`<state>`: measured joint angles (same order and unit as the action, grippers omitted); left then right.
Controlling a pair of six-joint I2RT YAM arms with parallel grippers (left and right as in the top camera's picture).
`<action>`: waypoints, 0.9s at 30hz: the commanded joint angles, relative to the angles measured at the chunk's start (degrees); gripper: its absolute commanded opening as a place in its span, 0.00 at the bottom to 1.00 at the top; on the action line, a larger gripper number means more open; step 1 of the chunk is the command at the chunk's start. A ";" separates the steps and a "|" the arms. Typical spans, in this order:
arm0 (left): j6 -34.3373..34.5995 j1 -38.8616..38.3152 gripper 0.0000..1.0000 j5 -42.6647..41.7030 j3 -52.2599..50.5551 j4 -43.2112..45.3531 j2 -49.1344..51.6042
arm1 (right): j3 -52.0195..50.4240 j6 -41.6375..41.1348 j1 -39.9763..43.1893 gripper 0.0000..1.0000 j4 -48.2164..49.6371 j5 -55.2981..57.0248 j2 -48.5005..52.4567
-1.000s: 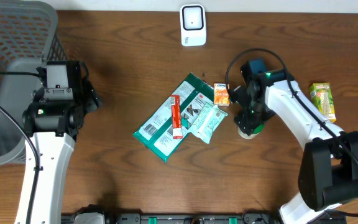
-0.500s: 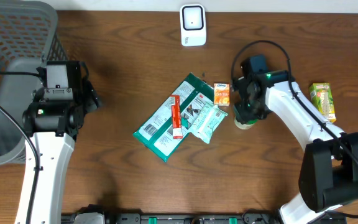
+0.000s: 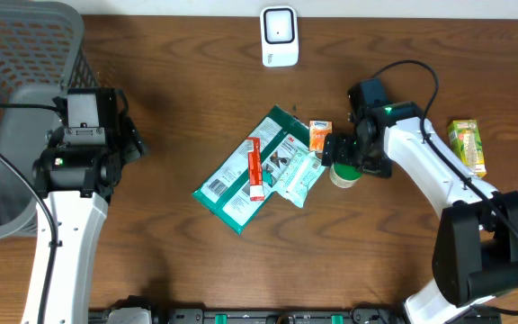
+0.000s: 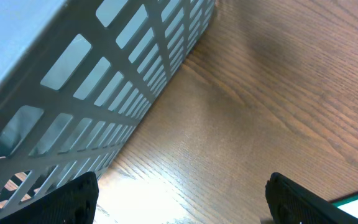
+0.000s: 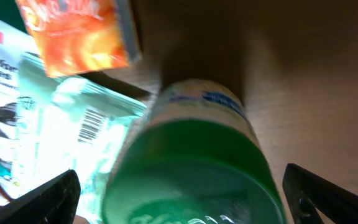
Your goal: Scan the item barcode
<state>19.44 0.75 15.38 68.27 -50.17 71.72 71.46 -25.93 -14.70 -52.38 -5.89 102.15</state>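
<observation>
Beside the orange packet (image 3: pixel 320 136), the right gripper (image 3: pixel 349 157) straddles the green-capped container (image 3: pixel 340 175), jaws wide (nothing gripped yet), so centre it before closing squarely.

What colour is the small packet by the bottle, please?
Orange packet; the right wrist view shows it best.

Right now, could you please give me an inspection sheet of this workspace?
Surface: brown wooden table, no spills seen.
Job's things: white scanner at far edge; green-lidded jar between the right jaws.
Clutter: large green packet with red stick on it, tissue pack overlapping; orange box; juice carton apart at right.
Grippers: right gripper open, straddling the jar; left gripper open, empty.
Cables: black cable looping above right arm.
Surroundings: grey mesh basket at left.
</observation>
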 commanded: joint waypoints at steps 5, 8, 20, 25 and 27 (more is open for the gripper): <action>-0.52 0.31 0.87 0.74 0.59 -0.15 -0.20 | -0.33 18.73 0.46 0.99 1.73 -1.73 -0.39; -0.50 0.31 0.87 0.74 0.59 -0.15 -0.20 | -0.33 22.97 0.39 0.96 0.85 -1.73 -0.39; -0.50 0.31 0.87 0.74 0.59 -0.15 -0.20 | -0.31 24.65 0.37 0.68 -2.16 -1.05 -0.52; -0.50 0.31 0.87 0.74 0.59 -0.15 -0.20 | 0.00 24.24 0.66 0.77 -4.79 1.77 -0.59; -0.50 0.31 0.87 0.74 0.59 -0.15 -0.20 | 0.31 24.30 0.98 0.80 -5.46 2.82 -0.59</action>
<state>19.44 0.75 15.38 68.29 -50.17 71.72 71.44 -2.24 -14.50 -57.17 -5.76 102.15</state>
